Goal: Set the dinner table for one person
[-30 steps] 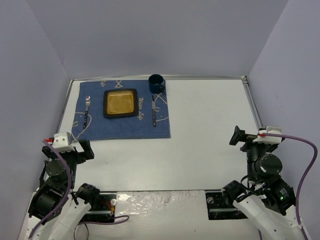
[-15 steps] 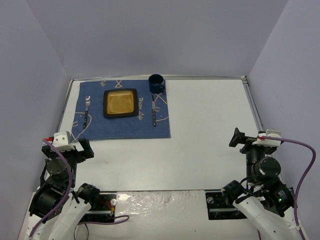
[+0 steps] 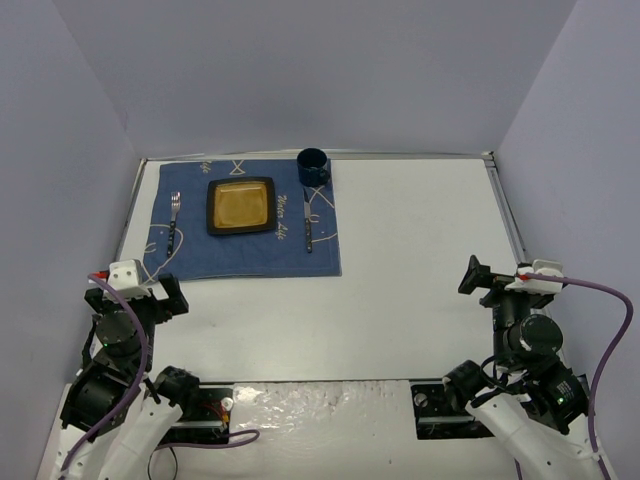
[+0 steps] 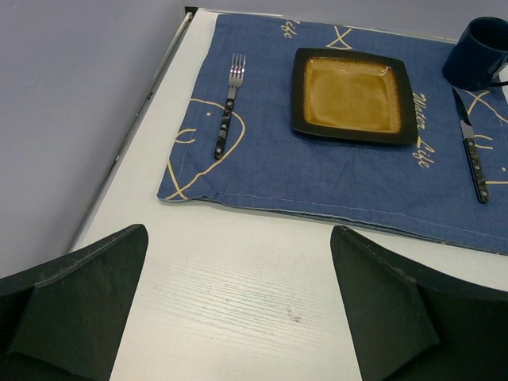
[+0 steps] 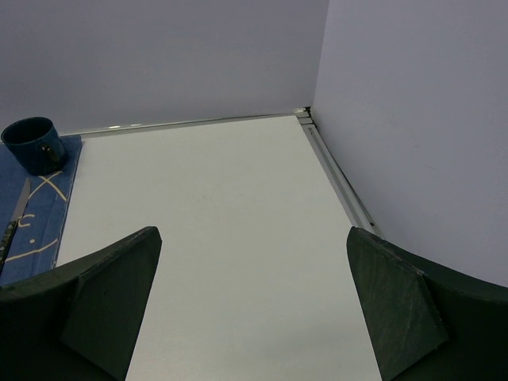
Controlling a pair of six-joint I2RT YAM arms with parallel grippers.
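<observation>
White and metal-rimmed, the dinner table (image 3: 420,250) spans the whole floor of the view; at its 11 o'clock lies a blue cloth (image 3: 240,258) bearing a square amber plate (image 3: 240,206), with a fork (image 3: 174,222) at the plate's 9 o'clock, a knife (image 3: 308,232) at 3 and a dark mug (image 3: 313,167) at 1. The left gripper (image 4: 240,238) at 7 and the right gripper (image 5: 254,238) at 5 are spread wide, holding nothing

plate (image 4: 352,95): middle of the blue cloth (image 4: 317,178)
fork (image 4: 228,115): its 9 o'clock
knife (image 4: 474,155): 3 o'clock-ish
mug (image 4: 480,54): 2 o'clock
counter (image 4: 238,294): white, under the cloth
</observation>
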